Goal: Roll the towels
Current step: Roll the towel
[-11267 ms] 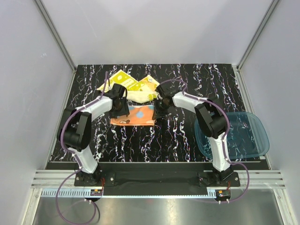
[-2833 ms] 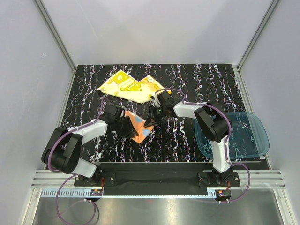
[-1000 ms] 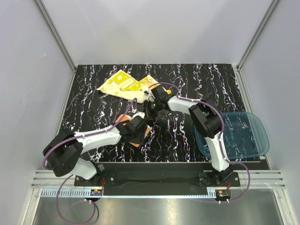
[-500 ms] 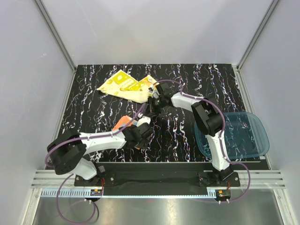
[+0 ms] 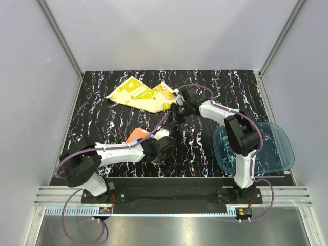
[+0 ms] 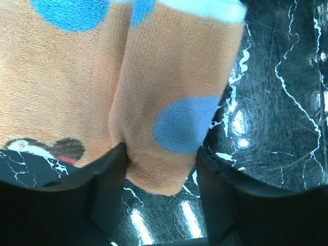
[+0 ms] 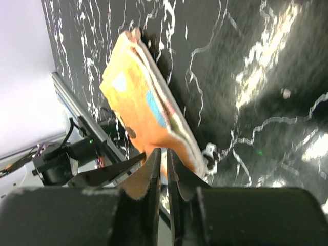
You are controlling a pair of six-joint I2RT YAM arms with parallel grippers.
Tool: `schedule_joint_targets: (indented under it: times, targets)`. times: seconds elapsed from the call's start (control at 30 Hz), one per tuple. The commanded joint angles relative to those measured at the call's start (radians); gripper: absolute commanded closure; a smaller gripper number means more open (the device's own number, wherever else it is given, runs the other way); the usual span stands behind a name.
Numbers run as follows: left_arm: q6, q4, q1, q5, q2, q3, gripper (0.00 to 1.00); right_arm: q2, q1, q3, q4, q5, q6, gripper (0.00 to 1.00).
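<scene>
Top external view had the orange towel [image 5: 134, 135] on the table [image 5: 102, 107] near the middle, closer to the near edge, and mostly covered by the left arm. Left tool [image 5: 163, 146] sat low over its right end. Left wrist view: the tool's fingers [image 6: 102, 174] were spread wide around a thick folded part of the towel, one on each side and both touching it, so it was pinching that fold. The rest of the towel lay flat to the left. Right tool [image 5: 177, 114] hung apart from the orange towel, toward the far side, just beside the yellow towel [image 5: 138, 94] spread along the far edge. Right wrist view: fingers pressed nearly together, thin slit only, nothing between them. Blue tray [image 5: 279, 154] at the right edge.
</scene>
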Motion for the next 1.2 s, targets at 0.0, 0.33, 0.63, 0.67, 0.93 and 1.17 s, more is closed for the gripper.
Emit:
schedule_joint_targets:
  times: [0.0,0.33,0.63,0.67,0.93,1.17]
  targets:
    - [-0.042,-0.068,-0.011,0.075,0.084,-0.033,0.53,-0.093,-0.006,-0.049,0.027,-0.012,0.004,0.85]
    - [0.005,0.09,0.003,0.285,-0.052,-0.048,0.73,-0.259,-0.022,-0.218,-0.016,0.042,0.008,0.79]
    - [-0.03,0.261,0.142,0.629,-0.157,-0.119,0.76,-0.377,-0.041,-0.325,-0.056,0.027,0.017,0.72]
    - [-0.038,0.268,0.17,0.653,-0.161,-0.124,0.76,-0.397,-0.042,-0.331,-0.062,0.02,0.021,0.71]
    - [-0.12,0.353,0.334,0.92,-0.162,-0.157,0.76,-0.506,-0.042,-0.428,-0.036,-0.03,0.059,0.61]
    - [-0.197,0.466,0.466,1.081,-0.066,-0.229,0.77,-0.517,-0.03,-0.523,0.082,-0.09,0.096,0.52]
